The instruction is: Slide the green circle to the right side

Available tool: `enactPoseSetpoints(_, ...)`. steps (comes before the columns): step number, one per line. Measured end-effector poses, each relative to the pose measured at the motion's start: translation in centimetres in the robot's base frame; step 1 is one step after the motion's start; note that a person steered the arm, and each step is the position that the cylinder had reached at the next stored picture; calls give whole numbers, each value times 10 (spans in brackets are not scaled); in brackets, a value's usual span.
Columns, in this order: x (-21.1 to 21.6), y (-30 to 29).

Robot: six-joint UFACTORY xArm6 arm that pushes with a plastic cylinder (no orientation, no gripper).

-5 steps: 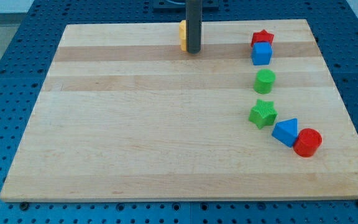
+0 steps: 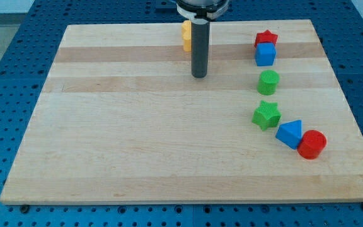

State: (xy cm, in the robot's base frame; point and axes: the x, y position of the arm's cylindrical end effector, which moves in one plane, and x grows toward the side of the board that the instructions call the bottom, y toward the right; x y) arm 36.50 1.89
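the wooden board (image 2: 137,145) fills most of my view. my rod stands upright near the view's top, holding nothing, my tip (image 2: 199,76) on bare wood, well left of the green circle (image 2: 269,82). no writing i can read. a yellow block (image 2: 185,35) sits partly hidden behind the rod. down the right side: red star (image 2: 266,38), blue cube (image 2: 265,55), green star (image 2: 266,115), blue triangle (image 2: 290,133), red cylinder (image 2: 312,144).
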Motion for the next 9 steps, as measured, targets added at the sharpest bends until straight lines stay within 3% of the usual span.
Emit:
enactPoseSetpoints(2, 19, 0)
enactPoseSetpoints(9, -2, 6)
